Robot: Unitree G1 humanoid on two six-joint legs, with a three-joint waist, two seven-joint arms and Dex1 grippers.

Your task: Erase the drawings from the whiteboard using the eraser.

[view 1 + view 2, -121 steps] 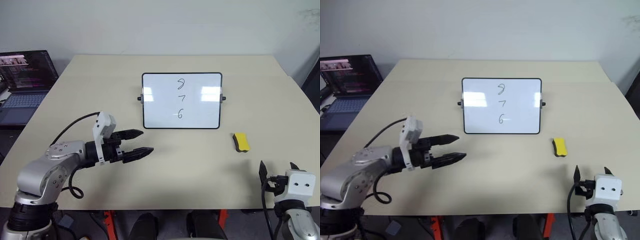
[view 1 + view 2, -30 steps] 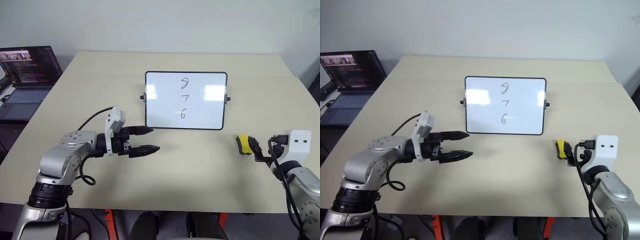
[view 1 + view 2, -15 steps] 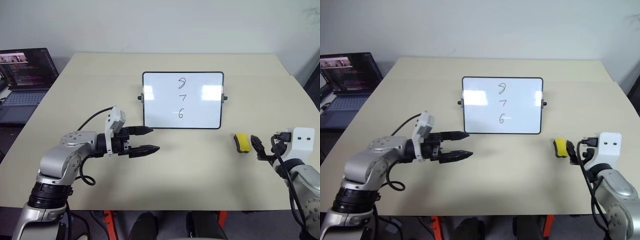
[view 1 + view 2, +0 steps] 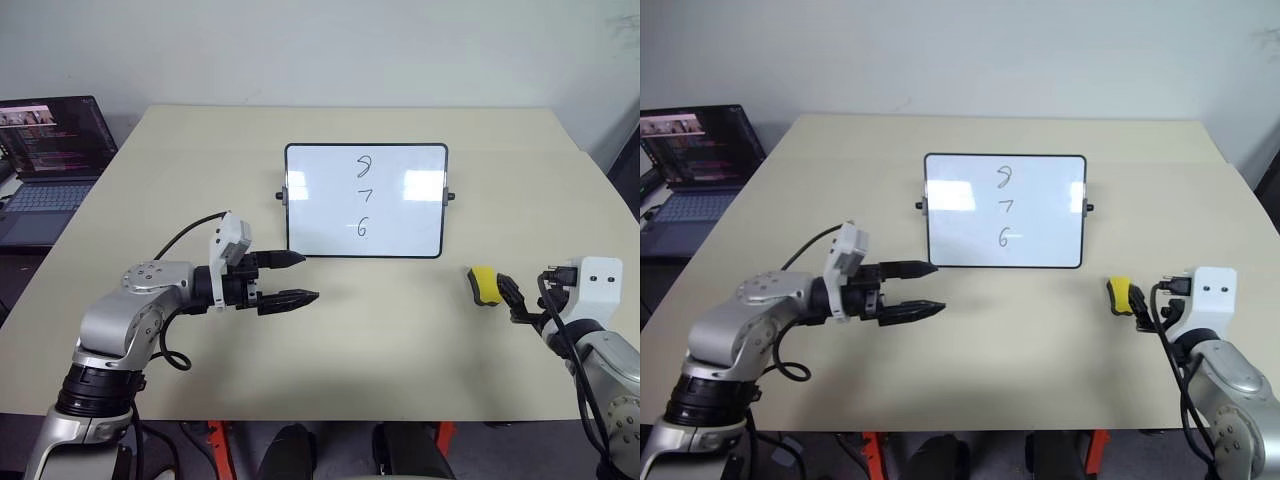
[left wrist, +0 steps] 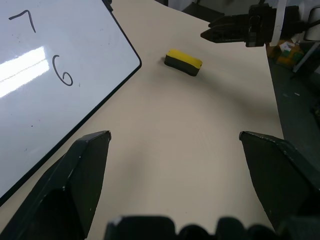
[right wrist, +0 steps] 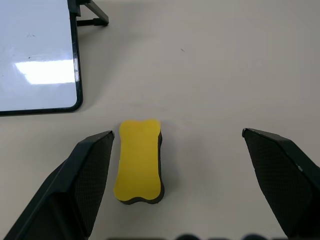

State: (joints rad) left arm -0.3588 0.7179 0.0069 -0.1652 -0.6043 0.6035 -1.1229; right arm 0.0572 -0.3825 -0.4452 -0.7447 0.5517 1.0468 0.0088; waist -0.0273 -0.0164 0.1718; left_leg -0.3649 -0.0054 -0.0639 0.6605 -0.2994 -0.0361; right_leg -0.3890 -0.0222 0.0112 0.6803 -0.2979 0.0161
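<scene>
Nearest, on the left side of the tan worktop (image 4: 400, 330): left end effector (image 4: 300, 279), fingers apart, nothing between them, pointing sideways toward the middle, just in front of the board's lower left corner but not touching it.

Nearest on the right: right end effector (image 6: 180, 185), fingers spread wide, holding nothing. Yellow eraser (image 6: 139, 161) with black underside lying flat on the worktop, just ahead of this end effector, close to one finger (image 6: 85, 175) and not touching it, well apart from the other. Also seen from the head as a small yellow block (image 4: 484, 285) just in front of the right fingertips.

Farther back, in the middle: whiteboard (image 4: 320, 200) with a thin black frame and black side knobs, standing tilted on its stand. Drawings (image 4: 362, 196) on it, three black digits in a column, eight on top, seven in the middle, six at the bottom, all unwiped. Eraser off to the right of the board's lower right corner, apart from it.

Farthest left, past the worktop's edge: open laptop (image 4: 55, 150) with a lit screen.
</scene>
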